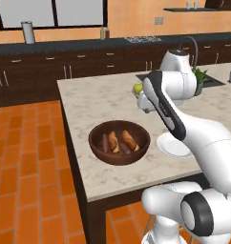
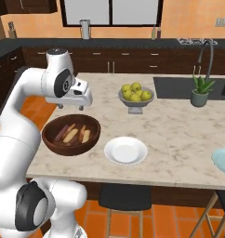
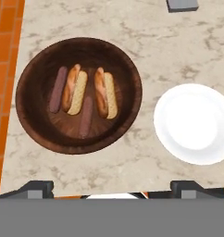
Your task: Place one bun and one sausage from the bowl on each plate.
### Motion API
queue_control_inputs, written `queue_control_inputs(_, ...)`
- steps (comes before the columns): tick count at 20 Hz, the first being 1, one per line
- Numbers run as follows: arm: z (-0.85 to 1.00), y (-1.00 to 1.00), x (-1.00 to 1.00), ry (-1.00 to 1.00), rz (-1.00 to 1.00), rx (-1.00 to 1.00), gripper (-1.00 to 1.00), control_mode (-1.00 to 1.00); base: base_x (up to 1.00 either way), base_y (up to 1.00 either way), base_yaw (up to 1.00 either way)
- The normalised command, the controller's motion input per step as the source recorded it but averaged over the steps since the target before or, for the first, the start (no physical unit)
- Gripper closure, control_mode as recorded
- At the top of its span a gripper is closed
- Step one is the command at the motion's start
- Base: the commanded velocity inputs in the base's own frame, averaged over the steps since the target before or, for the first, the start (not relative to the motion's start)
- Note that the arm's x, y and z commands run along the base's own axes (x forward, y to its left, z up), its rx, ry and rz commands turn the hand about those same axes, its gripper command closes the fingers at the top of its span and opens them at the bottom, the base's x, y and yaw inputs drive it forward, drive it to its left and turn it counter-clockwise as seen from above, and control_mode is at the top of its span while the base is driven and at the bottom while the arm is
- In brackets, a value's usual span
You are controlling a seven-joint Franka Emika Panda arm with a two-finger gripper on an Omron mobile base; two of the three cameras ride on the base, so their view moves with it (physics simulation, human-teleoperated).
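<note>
Below your fingers (image 3: 112, 189), spread full wide and holding nothing, wooden bowl (image 3: 35, 125) sits near counter (image 3: 132, 164) front edge. Drop straight down on one bun (image 3: 106, 92), jaws across its narrow width, clear of neighbouring sausage (image 3: 85, 116). Count: two buns, two sausages in bowl. White plate (image 3: 195, 122) just beside bowl, bare. Pale blue plate (image 2: 223, 161) well apart, bare. Farther back, one fruit bowl (image 2: 136, 98).

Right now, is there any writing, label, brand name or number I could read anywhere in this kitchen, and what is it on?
None: no readable text shows in any view.
The wooden bowl, the white plate, the pale blue plate and the robot arm are all plain.
The canister and the bottle on the back counter are too small to show any label.
</note>
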Motion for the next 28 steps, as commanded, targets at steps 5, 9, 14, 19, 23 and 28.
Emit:
queue_control_inputs(5, -0.04, 0.01, 0.07, 0.01, 0.03, 0.00, -1.00, -1.00, 0.17, 0.00, 0.02)
queue_control_inputs(9, -0.47, 0.20, 0.57, 0.13, 0.12, 0.08, -1.00, -1.00, 0.00, 0.00, 0.00)
queue_control_inputs(14, -0.41, 0.44, 0.79, 0.13, 0.09, 0.00, -1.00, -1.00, 0.00, 0.00, 0.00)
queue_control_inputs(19, -0.89, 0.12, 0.53, 0.16, 0.02, -0.20, -1.00, -1.00, 0.00, 0.00, 0.00)
queue_control_inputs(23, -0.61, -0.11, 0.18, 0.02, 0.04, 0.00, -1.00, -1.00, 0.00, 0.00, 0.00)
queue_control_inputs(28, -0.46, 0.04, 0.08, 0.03, 0.09, 0.00, -1.00, -1.00, 0.00, 0.00, 0.00)
